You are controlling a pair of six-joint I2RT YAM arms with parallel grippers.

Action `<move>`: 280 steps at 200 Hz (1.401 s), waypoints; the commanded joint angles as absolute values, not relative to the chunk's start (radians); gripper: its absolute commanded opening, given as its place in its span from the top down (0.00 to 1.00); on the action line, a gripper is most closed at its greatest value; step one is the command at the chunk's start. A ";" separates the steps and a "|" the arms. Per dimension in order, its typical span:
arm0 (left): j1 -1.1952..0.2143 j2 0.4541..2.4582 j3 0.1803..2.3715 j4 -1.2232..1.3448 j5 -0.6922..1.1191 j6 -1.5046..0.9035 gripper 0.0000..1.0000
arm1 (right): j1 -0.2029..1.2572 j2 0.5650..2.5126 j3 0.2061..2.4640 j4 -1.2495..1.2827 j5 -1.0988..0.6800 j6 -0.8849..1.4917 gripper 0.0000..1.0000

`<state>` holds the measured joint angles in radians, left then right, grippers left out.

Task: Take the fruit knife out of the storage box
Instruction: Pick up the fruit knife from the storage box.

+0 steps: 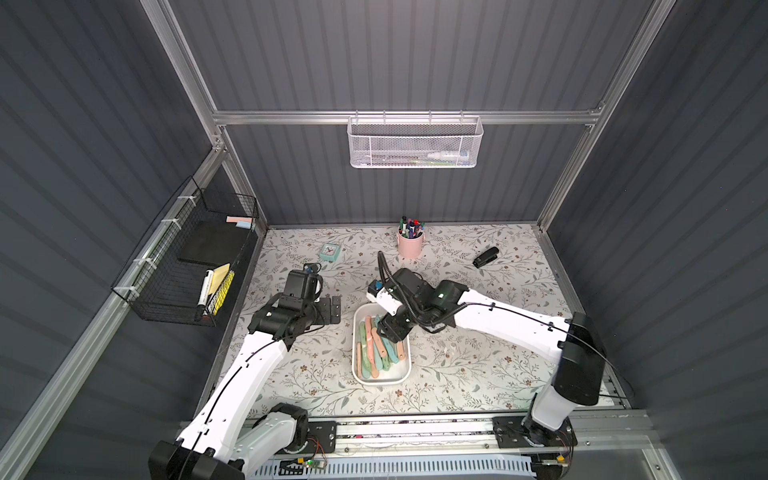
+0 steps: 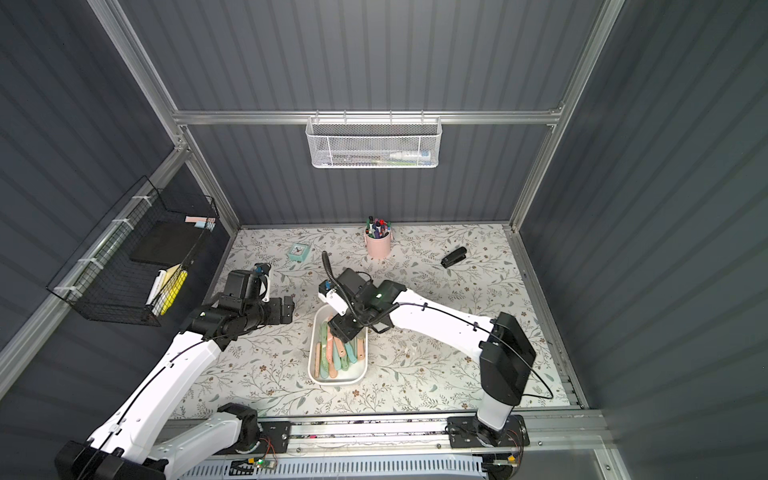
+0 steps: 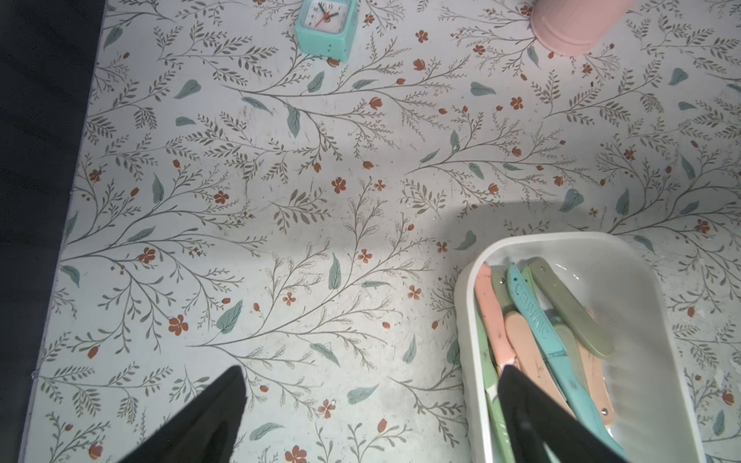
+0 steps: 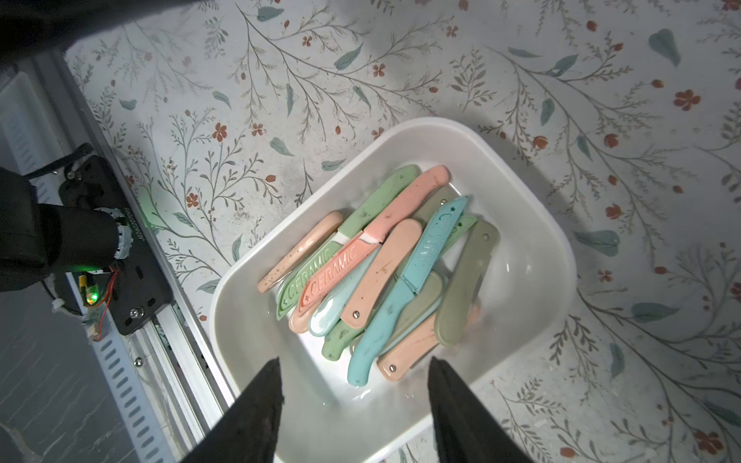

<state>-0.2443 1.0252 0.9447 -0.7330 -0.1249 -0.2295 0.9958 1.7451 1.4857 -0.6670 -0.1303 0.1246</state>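
One storage box (image 1: 384, 376): white tub on the flowered table (image 1: 478, 365), in the middle towards the near side, between the two arms.
Fruit knives (image 4: 385, 272): roughly a dozen heaped inside the box in peach, pink, green, teal and olive. They overlap, so I cannot tell the exact count. Two sheaths read CERAMIC.
Right gripper (image 4: 355, 373): over the box's far end, fingers spread and pinching nothing. The handle end of one teal knife (image 4: 401, 296) lies well below the tips.
Left gripper (image 3: 373, 373): just beside the box's far left corner, fingers spread wide, empty.
Clock (image 1: 330, 251): one, teal, far left.
Pen cup (image 1: 410, 245): one, pink, full of pens, far middle.
Stapler (image 1: 485, 257): one, black, far right.
Mesh basket (image 1: 415, 143): one, white, on the far wall.
Wire basket (image 1: 187, 266): one, black, on the left wall.
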 commanded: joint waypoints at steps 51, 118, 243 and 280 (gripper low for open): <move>-0.245 0.998 0.933 -0.771 -0.178 -0.295 0.01 | 1.022 2.012 1.681 -0.885 -0.012 0.276 0.48; -0.245 1.018 0.944 -0.784 -0.170 -0.284 0.01 | 1.021 2.115 1.737 -0.946 -0.006 0.297 0.56; -0.245 1.016 0.943 -0.781 -0.163 -0.280 0.01 | 1.021 2.201 1.785 -0.982 -0.002 0.334 0.60; -0.245 1.019 0.943 -0.779 -0.161 -0.279 0.01 | 1.022 2.208 1.792 -0.995 0.000 0.351 0.68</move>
